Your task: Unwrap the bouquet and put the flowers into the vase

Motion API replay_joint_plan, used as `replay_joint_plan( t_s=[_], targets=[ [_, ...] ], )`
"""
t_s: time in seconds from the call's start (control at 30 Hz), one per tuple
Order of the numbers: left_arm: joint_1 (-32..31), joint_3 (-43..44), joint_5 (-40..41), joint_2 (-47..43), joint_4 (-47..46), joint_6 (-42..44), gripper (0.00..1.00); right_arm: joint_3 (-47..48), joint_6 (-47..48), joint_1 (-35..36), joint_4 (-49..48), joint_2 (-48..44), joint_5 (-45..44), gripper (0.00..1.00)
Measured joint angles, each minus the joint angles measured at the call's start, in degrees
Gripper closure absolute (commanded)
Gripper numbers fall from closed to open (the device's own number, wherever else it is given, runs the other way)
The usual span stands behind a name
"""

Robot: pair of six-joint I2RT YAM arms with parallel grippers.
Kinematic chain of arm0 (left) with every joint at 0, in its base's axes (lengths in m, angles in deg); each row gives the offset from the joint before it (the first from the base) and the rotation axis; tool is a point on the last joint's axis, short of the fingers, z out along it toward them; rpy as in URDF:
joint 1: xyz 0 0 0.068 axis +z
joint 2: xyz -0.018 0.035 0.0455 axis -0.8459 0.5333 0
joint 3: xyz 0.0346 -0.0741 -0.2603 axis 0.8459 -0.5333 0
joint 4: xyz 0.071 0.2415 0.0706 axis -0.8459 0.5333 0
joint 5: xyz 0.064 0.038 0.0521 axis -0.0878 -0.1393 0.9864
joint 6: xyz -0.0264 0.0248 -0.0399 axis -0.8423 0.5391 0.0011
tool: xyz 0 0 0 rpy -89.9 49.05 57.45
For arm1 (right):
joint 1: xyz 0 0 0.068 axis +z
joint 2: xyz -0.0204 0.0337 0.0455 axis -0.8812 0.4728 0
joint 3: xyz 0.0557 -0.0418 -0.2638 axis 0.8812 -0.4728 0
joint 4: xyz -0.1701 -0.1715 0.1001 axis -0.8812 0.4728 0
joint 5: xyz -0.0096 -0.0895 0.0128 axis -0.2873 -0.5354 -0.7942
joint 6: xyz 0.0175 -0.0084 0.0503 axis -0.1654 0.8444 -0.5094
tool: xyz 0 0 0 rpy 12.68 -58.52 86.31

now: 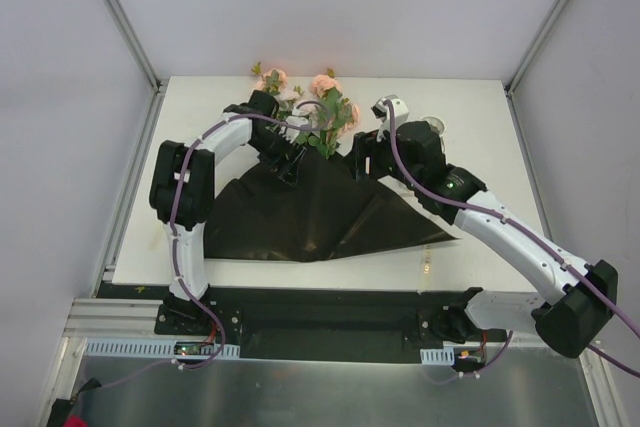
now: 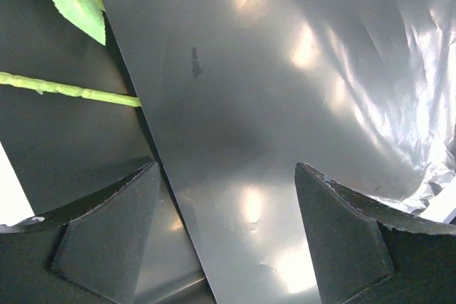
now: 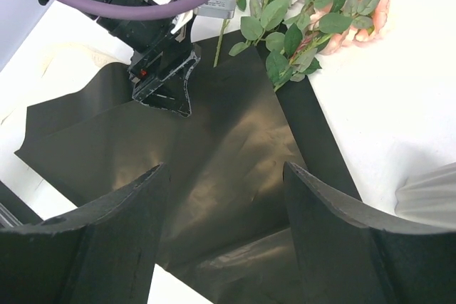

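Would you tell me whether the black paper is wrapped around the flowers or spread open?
Spread open: the black paper lies fanned out on the table, the flowers uncovered at its far edge.

We see the glossy black paper (image 1: 320, 212) unwrapped and spread on the worktop (image 1: 480, 107), peach-pink flowers (image 1: 325, 112) with green leaves lying at its far edge; the ribbed white vase (image 3: 429, 196) sits to their right, off the paper

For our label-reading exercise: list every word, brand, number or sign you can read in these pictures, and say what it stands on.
None can be read.
The black paper, the flowers, the vase and the table show no print.
The small circuit board at the near edge is too small to read.
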Motion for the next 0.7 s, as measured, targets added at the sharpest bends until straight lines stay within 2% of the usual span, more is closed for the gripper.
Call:
replay_joint_plan(
  t_s=[0.23,0.3,0.33,0.37,0.43,0.5,0.7],
  targets=[
    [-0.9,0.0,1.99,1.84,-0.22,-0.37,0.22,-0.79,-0.22,0.0,-0.98,-0.04,0.42,0.33],
    [-0.92,0.13,2.49,2.43,-0.24,-0.9,0.25,-1.03,-0.24,0.0,-1.07,-0.04,0.44,0.34],
    [-0.9,0.28,2.51,2.45,-0.24,-1.18,0.3,-1.2,-0.24,0.0,-1.29,-0.07,0.44,0.34],
    [-0.9,0.35,2.6,2.45,-0.39,-1.42,0.45,-1.33,-0.26,0.0,-1.31,-0.11,0.44,0.34],
    [-0.9,0.37,2.56,2.51,-0.5,-1.53,0.62,-1.62,-0.37,0.0,-1.53,-0.11,0.46,0.34],
    [-0.9,0.35,2.51,2.51,-0.5,-1.77,0.74,-1.86,-0.48,0.0,-1.73,-0.11,0.46,0.34],
    [-0.9,0.31,2.08,2.49,-0.66,-1.66,0.84,-1.86,-0.83,0.0,-2.47,-0.11,0.87,0.34]
  ],
)
